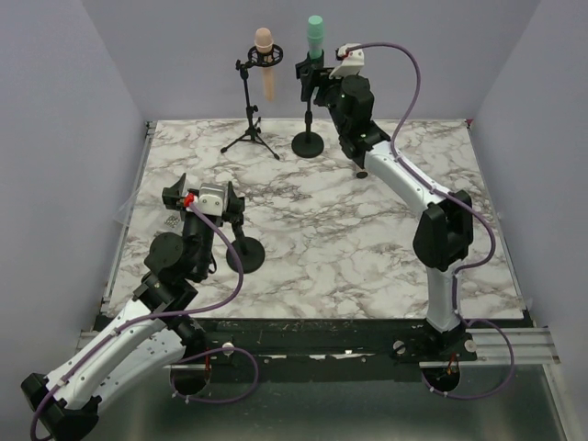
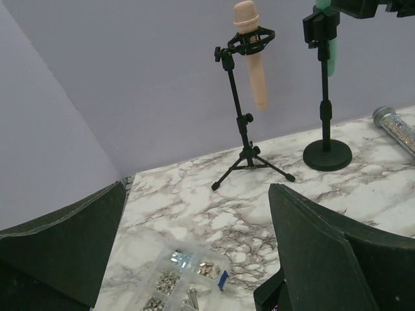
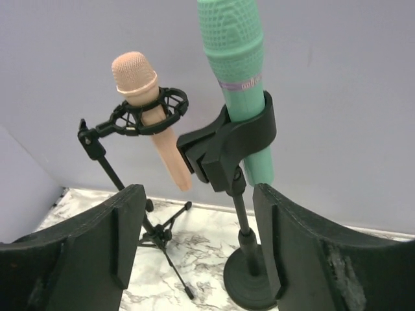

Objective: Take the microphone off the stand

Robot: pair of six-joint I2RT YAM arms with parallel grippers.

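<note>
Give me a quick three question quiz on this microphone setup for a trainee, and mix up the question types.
1. True or false: the green microphone sits in the clip of the round-base stand.
2. Which stand holds the peach microphone? A) the tripod stand B) the round-base stand C) neither stand
3. Fill in the blank: the right gripper, facing the green microphone, is ____ (open or shut).

Key: 1 true; 2 A; 3 open.
</note>
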